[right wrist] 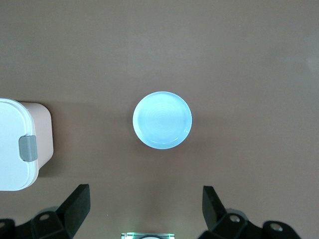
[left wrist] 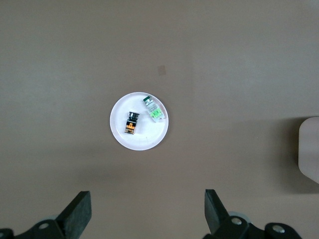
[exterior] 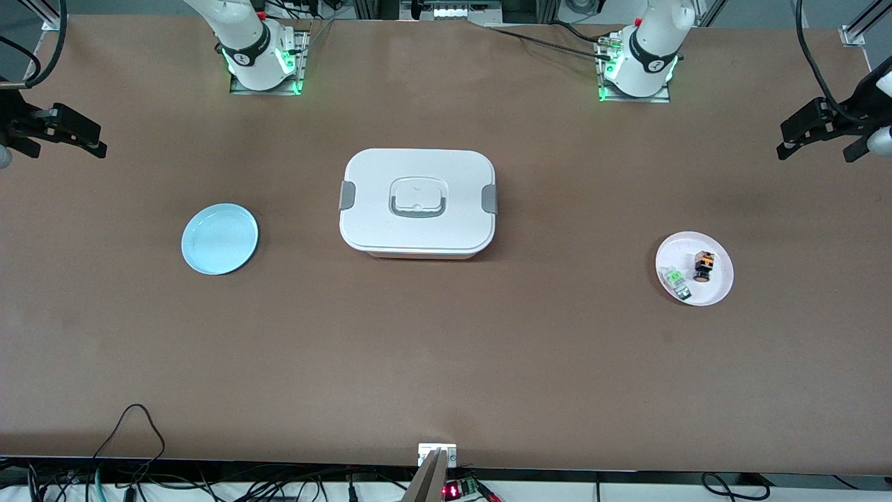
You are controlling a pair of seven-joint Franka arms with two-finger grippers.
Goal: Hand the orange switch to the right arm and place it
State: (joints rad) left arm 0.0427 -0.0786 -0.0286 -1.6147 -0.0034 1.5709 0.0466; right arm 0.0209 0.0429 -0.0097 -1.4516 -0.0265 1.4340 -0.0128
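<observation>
The orange switch [exterior: 704,265] is a tiny black block with orange parts. It lies on a small white plate [exterior: 719,282] toward the left arm's end of the table. In the left wrist view the switch [left wrist: 131,123] shows on the plate [left wrist: 142,142] well below my left gripper [left wrist: 147,199]. The left gripper [exterior: 801,136] is open and empty, held high near that end of the table. My right gripper [exterior: 83,136] is open and empty, held high at the right arm's end. In its wrist view the right gripper [right wrist: 144,194] looks down on a light blue plate [right wrist: 162,119].
A green-and-clear component [exterior: 676,280] lies beside the switch on the white plate, also in the left wrist view [left wrist: 153,110]. A white lidded box [exterior: 418,202] with grey latches stands mid-table. The empty blue plate [exterior: 219,238] lies toward the right arm's end.
</observation>
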